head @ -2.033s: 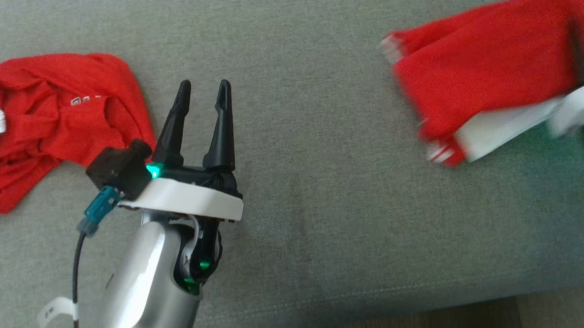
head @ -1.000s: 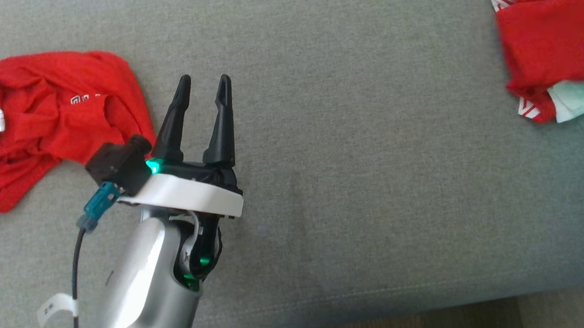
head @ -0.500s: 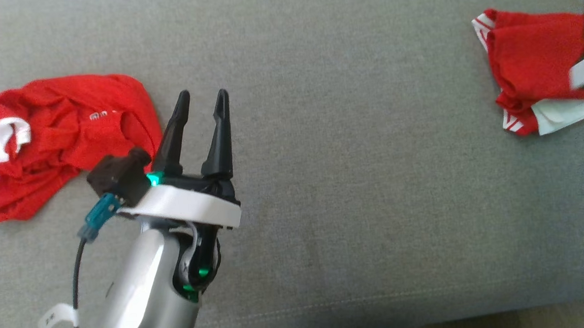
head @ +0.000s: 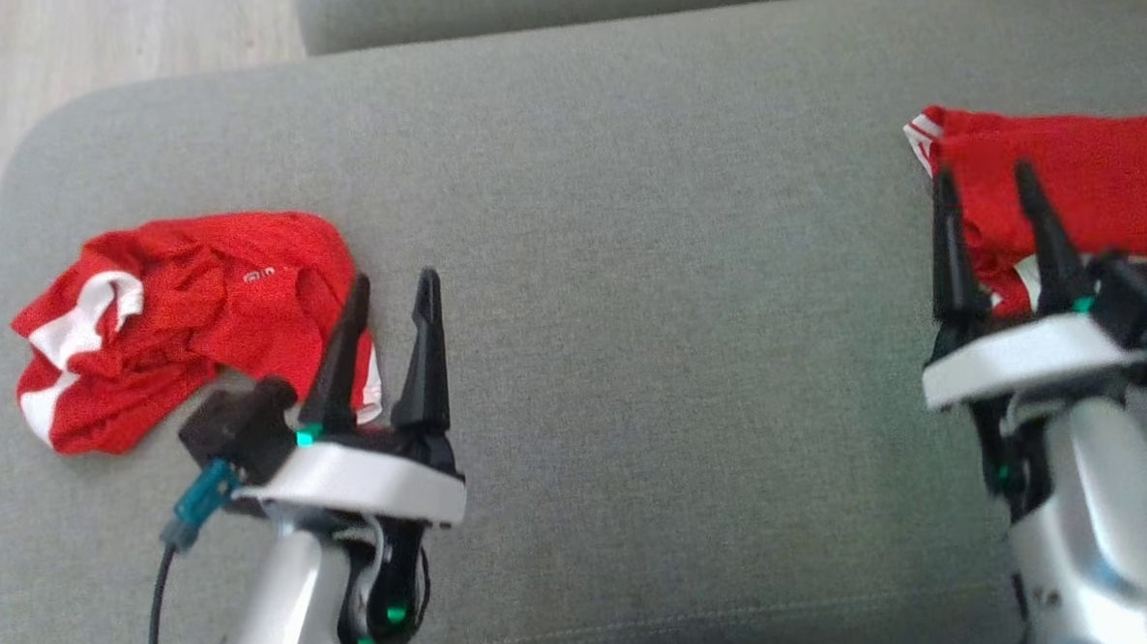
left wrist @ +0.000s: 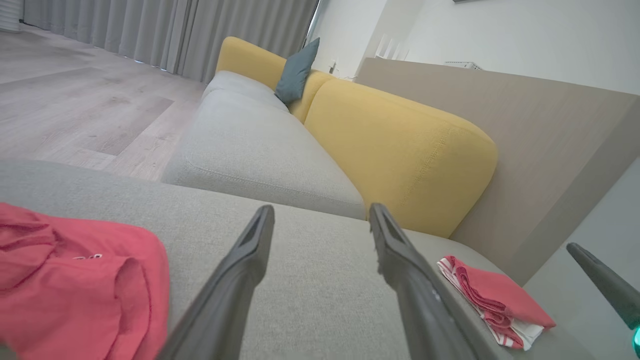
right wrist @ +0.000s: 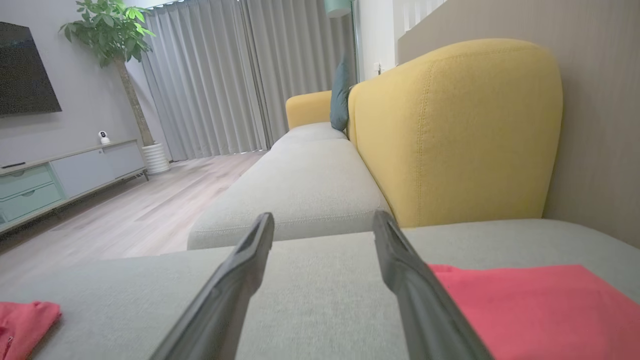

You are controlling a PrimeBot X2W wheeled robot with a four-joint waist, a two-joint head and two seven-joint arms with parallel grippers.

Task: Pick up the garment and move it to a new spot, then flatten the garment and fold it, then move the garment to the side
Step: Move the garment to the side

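Grey seat cushion [head: 629,261], both grippers released and empty. The left gripper [head: 392,277] hovers just beside the crumpled red garment [head: 196,319] near the cushion's left edge. The right gripper [head: 981,173] stands over the near side of the folded red garment [head: 1090,183] at the right edge.

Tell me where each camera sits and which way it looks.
Head view: up on the head, looking down at the grey cushion; left gripper and right gripper both show.
Left wrist view: on the left wrist, looking along its own two fingers across the cushion toward the yellow backrest.
Right wrist view: on the right wrist, also facing the backrest, own fingers showing.
Shared: both wrist views show the folded red shirt.
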